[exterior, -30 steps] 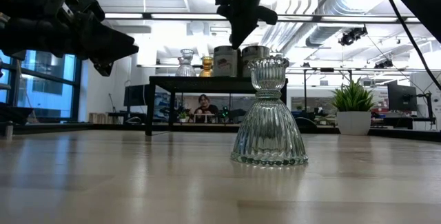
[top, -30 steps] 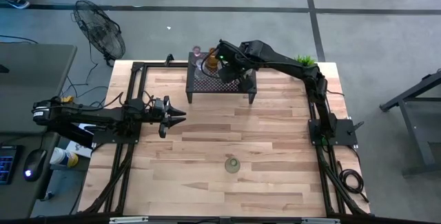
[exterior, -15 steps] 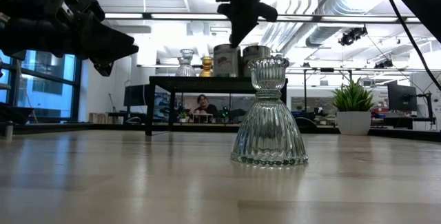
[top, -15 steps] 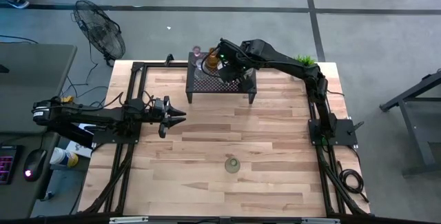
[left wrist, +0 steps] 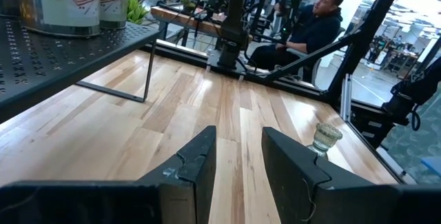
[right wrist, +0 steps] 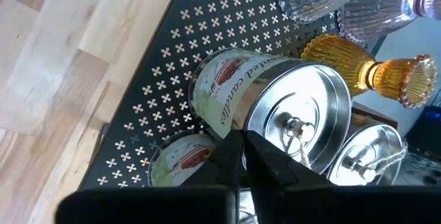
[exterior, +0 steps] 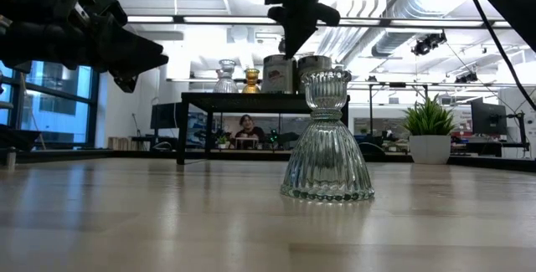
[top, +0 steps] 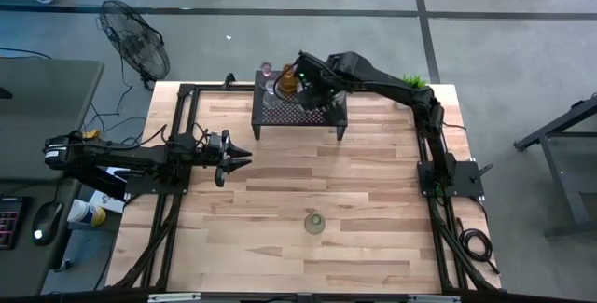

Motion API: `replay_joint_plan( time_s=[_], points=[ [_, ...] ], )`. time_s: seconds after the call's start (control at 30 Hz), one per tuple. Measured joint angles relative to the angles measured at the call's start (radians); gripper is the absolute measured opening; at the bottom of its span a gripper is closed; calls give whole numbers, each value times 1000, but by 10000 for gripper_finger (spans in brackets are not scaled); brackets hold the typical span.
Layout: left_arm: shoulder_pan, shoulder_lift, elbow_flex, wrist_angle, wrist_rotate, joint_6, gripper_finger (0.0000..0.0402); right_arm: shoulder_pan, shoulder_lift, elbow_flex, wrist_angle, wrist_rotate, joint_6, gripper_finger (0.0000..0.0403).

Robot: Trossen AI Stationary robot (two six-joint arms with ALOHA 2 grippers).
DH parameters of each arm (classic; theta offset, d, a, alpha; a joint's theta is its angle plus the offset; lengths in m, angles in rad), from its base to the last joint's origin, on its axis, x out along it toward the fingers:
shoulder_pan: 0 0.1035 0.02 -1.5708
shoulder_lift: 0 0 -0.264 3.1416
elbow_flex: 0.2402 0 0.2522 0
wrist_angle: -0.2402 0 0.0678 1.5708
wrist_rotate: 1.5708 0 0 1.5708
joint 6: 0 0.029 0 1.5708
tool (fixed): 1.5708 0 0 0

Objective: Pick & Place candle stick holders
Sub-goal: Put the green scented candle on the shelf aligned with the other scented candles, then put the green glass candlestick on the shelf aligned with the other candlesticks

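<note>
Wood planks make the table [top: 280, 182], with a black mesh stand [top: 280, 114] at its far edge and an open workshop behind, where a person [exterior: 247, 127] sits. Left gripper [top: 241, 157] hovers low over the left part of the table, jaws a little apart, holding nothing, its arm stretched flat. One clear ribbed holder [exterior: 327, 138] stands alone near the front middle. Right gripper [right wrist: 242, 156] is closed and empty above three silver tin holders [right wrist: 272, 107] on the stand, beside an amber holder [right wrist: 365, 69]; its arm bends over from the right edge.

Ribbed glossy glass holder [exterior: 327, 138], somewhat glossy wooden table [exterior: 167, 222].
</note>
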Motion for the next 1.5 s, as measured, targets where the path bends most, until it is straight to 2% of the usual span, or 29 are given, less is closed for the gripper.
replay_joint_plan(
  time_s=[0.33,0.53,1.0,1.3,1.4,1.5],
  points=[
    [0,0,0,0,2,0,115,-3,-3,-1,74,-2,7,125],
    [0,0,0,-3,2,0,115,0,-3,-1,95,7,27,162],
    [0,0,0,-16,-3,0,115,8,-48,0,68,16,74,167],
    [0,0,0,-19,-3,0,115,70,-98,0,25,25,143,167],
    [0,0,0,-22,-3,0,115,87,-111,0,-33,-8,230,163],
    [0,0,0,-22,-3,5,115,96,-112,0,-127,-95,339,157]
  ],
)
